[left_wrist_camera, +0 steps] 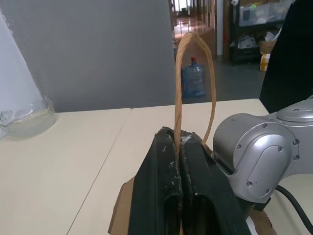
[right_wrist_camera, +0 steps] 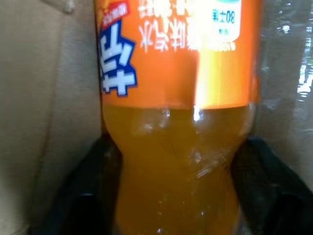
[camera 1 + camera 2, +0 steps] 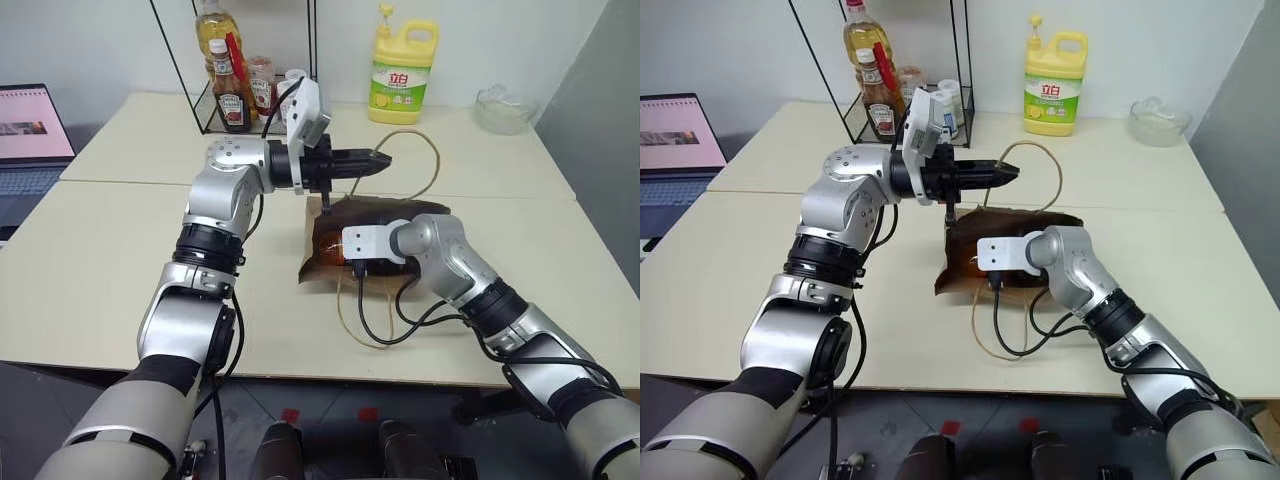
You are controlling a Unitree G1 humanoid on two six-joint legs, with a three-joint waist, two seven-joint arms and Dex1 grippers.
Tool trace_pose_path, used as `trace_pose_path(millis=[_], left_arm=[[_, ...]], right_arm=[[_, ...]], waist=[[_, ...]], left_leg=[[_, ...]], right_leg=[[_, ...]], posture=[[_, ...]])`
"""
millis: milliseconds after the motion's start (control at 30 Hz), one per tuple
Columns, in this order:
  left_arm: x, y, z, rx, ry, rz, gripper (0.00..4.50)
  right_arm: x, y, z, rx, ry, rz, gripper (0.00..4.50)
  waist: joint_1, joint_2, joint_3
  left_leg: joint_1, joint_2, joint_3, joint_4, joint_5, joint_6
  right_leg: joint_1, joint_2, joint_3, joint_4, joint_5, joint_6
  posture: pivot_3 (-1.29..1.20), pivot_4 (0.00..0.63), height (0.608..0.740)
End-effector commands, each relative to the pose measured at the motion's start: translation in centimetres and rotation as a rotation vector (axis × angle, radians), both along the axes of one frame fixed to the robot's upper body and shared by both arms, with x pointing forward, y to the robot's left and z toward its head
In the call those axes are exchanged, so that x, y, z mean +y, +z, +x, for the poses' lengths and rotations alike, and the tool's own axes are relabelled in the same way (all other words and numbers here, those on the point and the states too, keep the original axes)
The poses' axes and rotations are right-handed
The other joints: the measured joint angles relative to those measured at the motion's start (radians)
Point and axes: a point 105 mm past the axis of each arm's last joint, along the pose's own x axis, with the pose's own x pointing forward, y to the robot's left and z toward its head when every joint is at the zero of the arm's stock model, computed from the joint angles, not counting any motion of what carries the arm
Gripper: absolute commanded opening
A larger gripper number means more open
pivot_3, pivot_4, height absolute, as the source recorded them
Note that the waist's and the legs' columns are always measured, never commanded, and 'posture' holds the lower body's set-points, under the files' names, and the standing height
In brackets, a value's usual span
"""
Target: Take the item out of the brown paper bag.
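The brown paper bag (image 3: 425,209) stands upright in the middle of the table. My left gripper (image 3: 381,160) hovers above it, pointing level, shut on one thin tan loop handle (image 1: 178,78) and holding that loop up. The other handle (image 3: 345,312) hangs loose in front of the bag. My right gripper (image 2: 171,147) reaches into the bag's mouth, its wrist (image 3: 366,244) at the opening. Inside, the item (image 2: 176,73), a clear bottle of orange soda with an orange and blue label, sits between the two black fingers, which press against its sides.
At the back stand a yellow detergent jug (image 3: 403,75), a wire rack with sauce bottles (image 3: 235,95) and a glass bowl (image 3: 503,108). A laptop (image 3: 30,135) sits far left. Black cables (image 3: 400,320) loop on the table in front of the bag.
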Motion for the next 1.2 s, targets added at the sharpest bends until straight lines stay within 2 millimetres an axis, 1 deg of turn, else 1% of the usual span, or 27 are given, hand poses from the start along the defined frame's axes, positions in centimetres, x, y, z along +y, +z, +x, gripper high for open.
trace_pose_path(millis=[33,133,267,400,567,667,767,867,900,1100,1167,1200], left_arm=[[0.0,1.5,-0.5,-0.065,-0.007,-0.015,0.0],[0.2,1.4,-0.5,-0.067,-0.002,-0.012,0.0],[0.3,1.3,-0.3,-0.071,0.007,-0.003,0.0],[0.6,1.4,-0.1,-0.073,0.021,-0.001,0.0],[0.7,1.4,0.0,-0.076,0.025,0.005,0.0],[0.6,1.5,0.1,-0.079,0.025,0.006,0.0],[0.5,1.5,0.1,-0.08,0.023,0.009,0.0],[0.4,1.5,0.1,-0.082,0.024,0.012,0.0],[0.4,1.5,0.2,-0.083,0.026,0.013,0.0],[0.4,1.5,0.4,-0.088,0.035,0.015,0.0],[0.4,1.5,0.4,-0.089,0.036,0.015,0.0],[0.3,1.5,0.5,-0.089,0.037,0.014,0.0]], right_arm=[[-3.0,-5.1,-0.7,0.16,-0.104,-0.089,2.62],[-2.5,-4.6,-0.6,0.123,-0.084,-0.06,2.62],[-1.6,-2.8,-0.3,0.034,-0.047,0.01,2.62],[-1.4,-1.1,-0.8,-0.009,-0.017,0.071,2.62],[-1.6,0.5,-1.9,-0.04,0.015,0.118,2.62],[-1.3,1.6,-3.1,-0.046,0.057,0.155,2.62],[-1.2,2.5,-3.8,-0.054,0.078,0.177,2.62],[-1.1,3.7,-4.3,-0.067,0.105,0.203,2.62],[-1.0,4.0,-4.5,-0.067,0.116,0.214,2.62],[-0.3,6.2,-6.0,-0.052,0.175,0.308,2.61],[-0.3,6.8,-6.4,-0.048,0.185,0.33,2.46],[-0.4,7.2,-6.6,-0.046,0.191,0.343,2.46]], waist=[[0.001,0.0,0.0],[0.0,0.0,0.0],[-0.004,-0.001,0.0],[-0.004,-0.001,0.0],[0.0,-0.001,0.001],[0.001,-0.001,0.002],[0.001,-0.001,0.002],[0.001,-0.001,0.003],[0.001,-0.001,0.003],[0.002,-0.001,0.004],[0.002,-0.001,0.004],[0.002,-0.001,0.004]], left_leg=[[0.0,0.0,0.0,0.0,0.0,0.0],[0.0,0.0,0.0,0.0,0.0,0.0],[0.0,0.0,0.0,0.0,0.0,0.0],[-0.001,0.0,0.0,0.0,0.0,0.0],[-0.004,0.0,0.0,-0.002,0.0,0.0],[-0.006,0.0,0.0,-0.004,0.0,0.0],[-0.011,0.0,0.0,-0.003,0.0,0.0],[-0.02,0.0,0.0,-0.002,0.0,-0.001],[-0.02,0.0,0.0,-0.002,0.002,-0.004],[-0.022,0.0,0.0,-0.002,0.002,-0.004],[-0.022,0.0,0.0,-0.002,0.002,-0.004],[-0.022,0.0,0.0,-0.002,0.002,-0.004]], right_leg=[[0.0,0.0,0.0,0.0,0.0,0.0],[0.0,0.0,0.0,0.0,0.0,0.0],[0.0,0.0,0.0,0.0,0.0,0.0],[-0.001,0.0,0.0,0.0,0.0,0.0],[-0.003,0.0,0.0,-0.004,0.0,0.0],[-0.005,0.0,0.0,-0.005,0.0,0.0],[-0.011,0.0,0.0,-0.004,0.0,0.0],[-0.021,0.0,0.0,0.0,0.0,0.0],[-0.022,0.0,0.0,0.0,0.0,0.0],[-0.023,0.0,0.0,-0.001,0.0,0.0],[-0.023,0.0,0.0,-0.001,0.0,0.0],[-0.023,0.0,0.0,-0.001,0.0,0.0]], posture=[[0.0,0.15,0.74],[0.0,0.15,0.74],[0.0,0.15,0.74],[0.0,0.15,0.74],[0.0,0.15,0.74],[0.0,0.15,0.74],[0.0,0.15,0.74],[0.0,0.15,0.74],[0.0,0.15,0.74],[0.0,0.15,0.74],[0.0,0.15,0.74],[0.0,0.15,0.74]])
